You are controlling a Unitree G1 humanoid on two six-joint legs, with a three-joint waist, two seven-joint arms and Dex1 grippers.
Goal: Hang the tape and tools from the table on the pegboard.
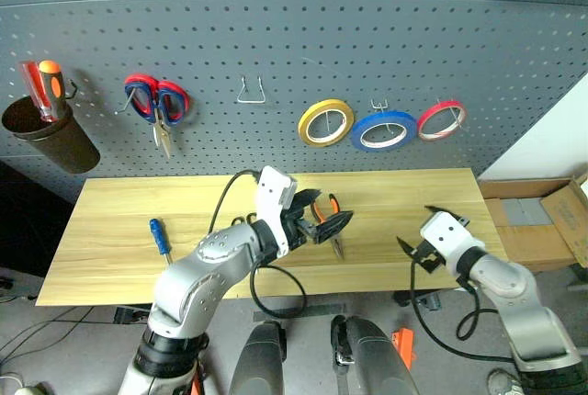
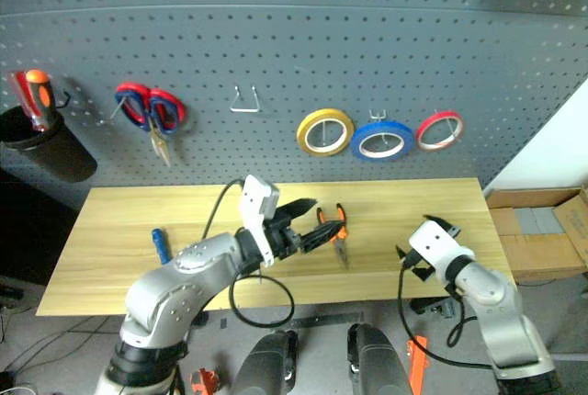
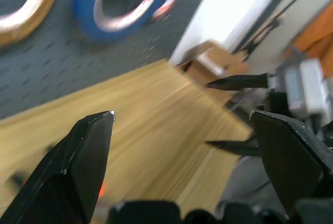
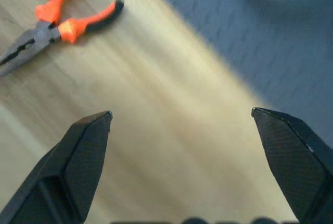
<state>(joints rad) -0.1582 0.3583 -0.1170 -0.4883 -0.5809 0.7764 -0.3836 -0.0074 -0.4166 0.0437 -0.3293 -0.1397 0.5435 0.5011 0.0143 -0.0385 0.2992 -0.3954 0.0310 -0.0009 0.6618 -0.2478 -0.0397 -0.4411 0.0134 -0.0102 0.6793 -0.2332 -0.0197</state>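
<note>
The blue tape hangs on a hook of the dark grey pegboard, between two other rolls. Orange-and-black pliers lie flat near the middle of the light-wood table. A blue-handled screwdriver lies at the table's left end. My left gripper is open and empty, hovering high above the table and pointing right. Over the table's right front corner my right gripper is also open and empty; the right wrist view puts the pliers well ahead of it.
On the pegboard are a brown cup with red and orange screwdrivers, red-and-blue scissors, an empty metal hook, a yellow tape roll and a red tape roll. Cardboard boxes stand right of the table.
</note>
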